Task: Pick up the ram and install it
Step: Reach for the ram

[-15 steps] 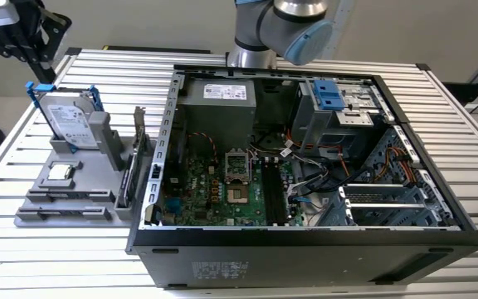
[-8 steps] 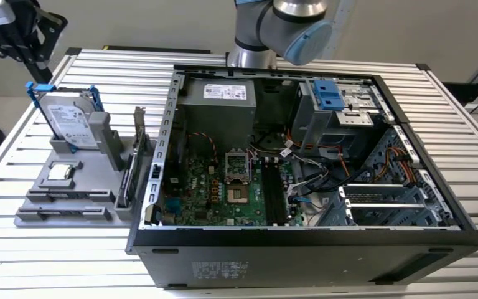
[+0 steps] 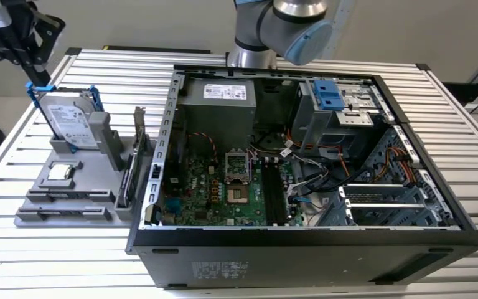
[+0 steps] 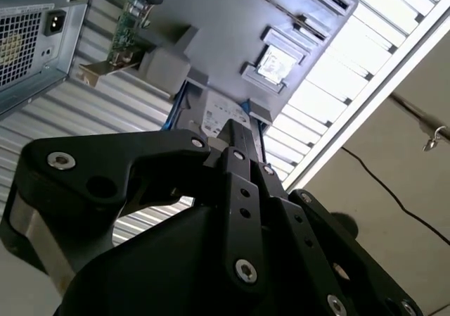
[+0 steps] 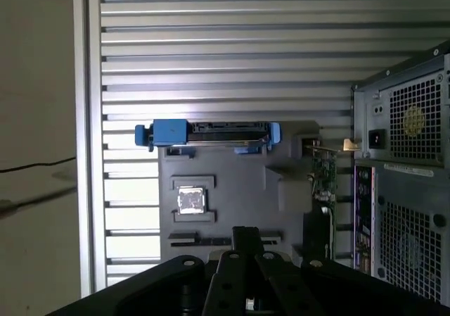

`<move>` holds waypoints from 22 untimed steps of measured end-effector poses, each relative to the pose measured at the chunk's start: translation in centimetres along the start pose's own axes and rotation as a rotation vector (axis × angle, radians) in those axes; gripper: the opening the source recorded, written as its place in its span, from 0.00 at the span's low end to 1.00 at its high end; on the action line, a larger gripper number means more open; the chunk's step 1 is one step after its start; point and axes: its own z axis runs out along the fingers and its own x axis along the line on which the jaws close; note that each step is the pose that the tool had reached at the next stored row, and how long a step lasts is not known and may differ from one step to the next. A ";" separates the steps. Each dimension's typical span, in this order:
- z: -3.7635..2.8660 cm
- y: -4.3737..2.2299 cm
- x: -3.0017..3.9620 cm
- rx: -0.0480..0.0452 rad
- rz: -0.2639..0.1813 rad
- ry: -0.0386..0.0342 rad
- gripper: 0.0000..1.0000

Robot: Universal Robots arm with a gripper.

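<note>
A: The bench is a slatted metal table [image 3: 56, 261]. A grey tray [image 5: 239, 182] lies on it beside an open case [image 3: 305, 255]. Where does the ram sit?

B: That cannot be said for sure. A thin green board [image 5: 325, 182] stands on edge along the tray's side nearest the case, with a metal bracket [image 5: 349, 145] at one end. Whether that board is the ram or belongs to the dark card [image 3: 129, 177] standing at the same edge cannot be told.

A: And the gripper [image 3: 40, 79]?

B: Its jaws are clenched. In the second wrist view the black fingers [image 4: 239, 154] lie pressed together with no gap. In the exterior view it hangs over the tray's back corner on the exterior view's left, just above the drive [image 3: 69, 121] and well apart from the green board.

A: Does it touch the drive?

B: The tip is close to the blue frame [image 3: 93, 98], but contact cannot be told.

A: What else does the tray hold?

B: The drive stands upright at the back. A square chip [image 3: 63, 173] lies flat in a pocket in front of it. Two long slotted holders [image 3: 69, 197] lie nearer the front edge.

A: The case?

B: It lies on its side, open upward, with the motherboard [image 3: 222, 187] showing. The arm [image 3: 293, 25] rises behind it.
</note>
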 end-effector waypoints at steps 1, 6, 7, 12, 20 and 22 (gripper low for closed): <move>0.00 -0.12 0.00 -0.0001 0.000 0.0000 0.00; -0.03 -0.67 -0.02 0.0000 0.000 0.0000 0.00; -0.03 -0.78 -0.03 0.0000 0.000 0.0000 0.00; -0.06 -1.30 -0.05 0.0000 -0.001 0.0000 0.00; -0.10 -2.15 -0.08 -0.0001 -0.002 0.0001 0.00; -0.11 -2.44 -0.08 -0.0001 -0.002 0.0001 0.00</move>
